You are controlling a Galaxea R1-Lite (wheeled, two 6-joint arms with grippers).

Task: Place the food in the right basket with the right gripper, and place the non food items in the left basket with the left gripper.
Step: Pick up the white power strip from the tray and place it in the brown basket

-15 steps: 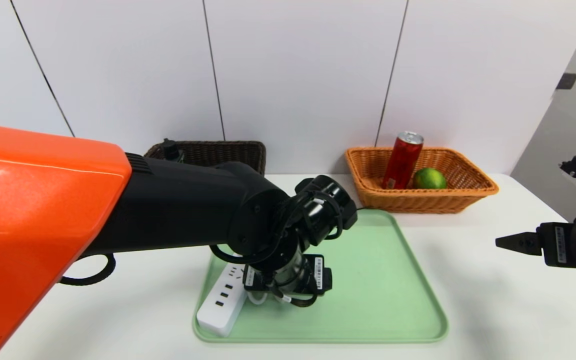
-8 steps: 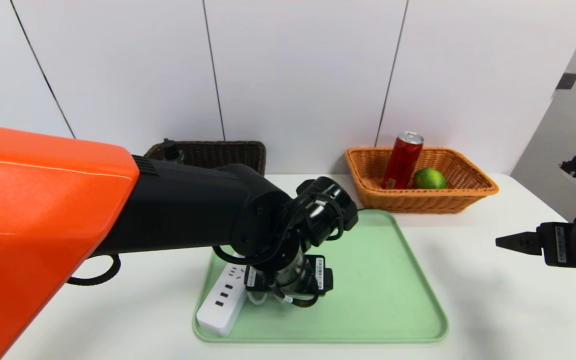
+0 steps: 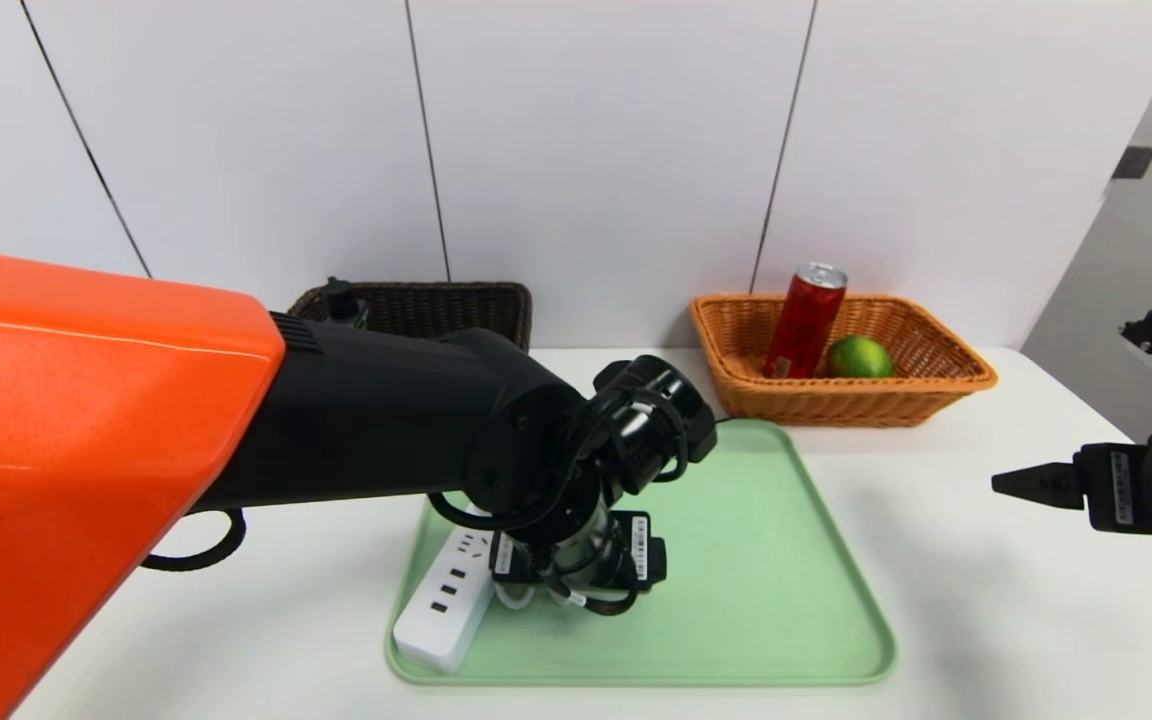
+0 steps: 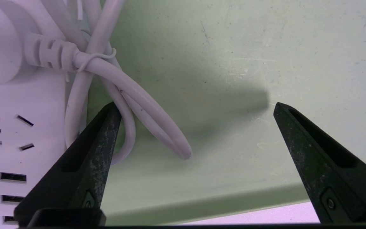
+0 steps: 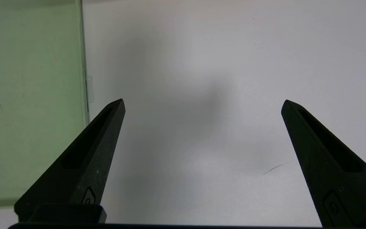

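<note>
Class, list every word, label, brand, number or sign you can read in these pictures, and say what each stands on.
No text can be read.
Red drink can: markings too small.
Left gripper: barcode label, too small.
Right gripper: barcode label, too small.

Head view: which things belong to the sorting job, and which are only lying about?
Job:
- power strip with its cable, on the tray
- red can and green fruit, in the orange basket
- dark basket

Lying about:
- nothing that I can see
</note>
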